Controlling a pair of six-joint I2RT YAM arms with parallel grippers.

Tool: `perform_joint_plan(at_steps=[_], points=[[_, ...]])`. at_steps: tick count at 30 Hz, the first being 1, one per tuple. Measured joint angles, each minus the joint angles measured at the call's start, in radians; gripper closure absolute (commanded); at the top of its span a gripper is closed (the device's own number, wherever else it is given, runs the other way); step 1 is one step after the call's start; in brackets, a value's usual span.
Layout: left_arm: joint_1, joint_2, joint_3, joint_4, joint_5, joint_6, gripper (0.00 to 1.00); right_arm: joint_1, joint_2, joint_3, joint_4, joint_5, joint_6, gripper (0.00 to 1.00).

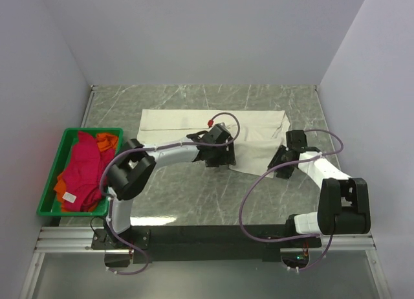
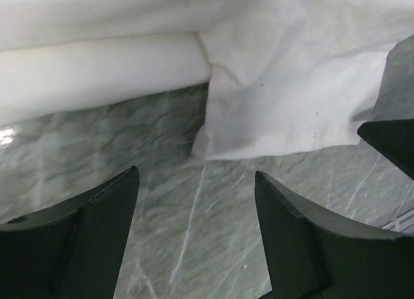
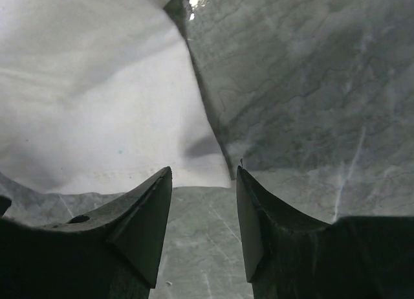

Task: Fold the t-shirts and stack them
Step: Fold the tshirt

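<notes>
The spread t-shirt point(image 1: 174, 121) lies across the far middle of the table point(image 1: 194, 195). The crate point(image 1: 65, 132) sits at the table's left edge with the other t-shirts point(image 1: 81, 169) heaped in it. The left gripper point(image 1: 218, 158) hangs at the spread shirt's near hem, and the right gripper point(image 1: 283, 164) is just beside its near right corner.

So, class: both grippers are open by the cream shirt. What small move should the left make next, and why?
Probably ease the left gripper forward to pinch the cream shirt at its hem: the fingers straddle only table, hem just ahead.
</notes>
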Motion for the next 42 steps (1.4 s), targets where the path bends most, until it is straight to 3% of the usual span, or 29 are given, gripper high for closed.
perform_joint_plan(at_steps=[9, 13, 17, 20, 23, 28, 33, 42], points=[[-0.023, 0.16, 0.162, 0.001, 0.015, 0.0, 0.3, 0.022, 0.034, -0.005, 0.02, -0.013, 0.0, 0.51], [-0.024, 0.179, 0.183, 0.0, 0.018, 0.0, 0.39, 0.023, 0.037, -0.006, 0.024, -0.015, -0.001, 0.6], [-0.028, 0.203, 0.203, 0.001, 0.021, -0.001, 0.61, 0.023, 0.043, -0.01, 0.037, -0.024, -0.004, 0.79], [-0.031, 0.212, 0.205, -0.002, 0.029, -0.002, 0.88, 0.023, 0.044, -0.013, 0.042, -0.029, -0.003, 0.94], [-0.032, 0.219, 0.212, -0.005, 0.038, 0.0, 0.99, 0.025, 0.044, -0.011, 0.044, -0.032, 0.0, 1.0], [-0.021, 0.22, 0.239, -0.04, 0.04, 0.007, 0.99, 0.026, 0.045, 0.038, 0.031, -0.033, 0.001, 1.0], [0.03, 0.221, 0.294, -0.052, 0.077, 0.009, 0.95, 0.026, 0.068, 0.225, 0.02, -0.034, 0.009, 1.0], [0.166, 0.247, 0.413, 0.013, 0.201, 0.008, 0.9, 0.027, 0.277, 0.54, 0.03, -0.055, -0.003, 1.0]])
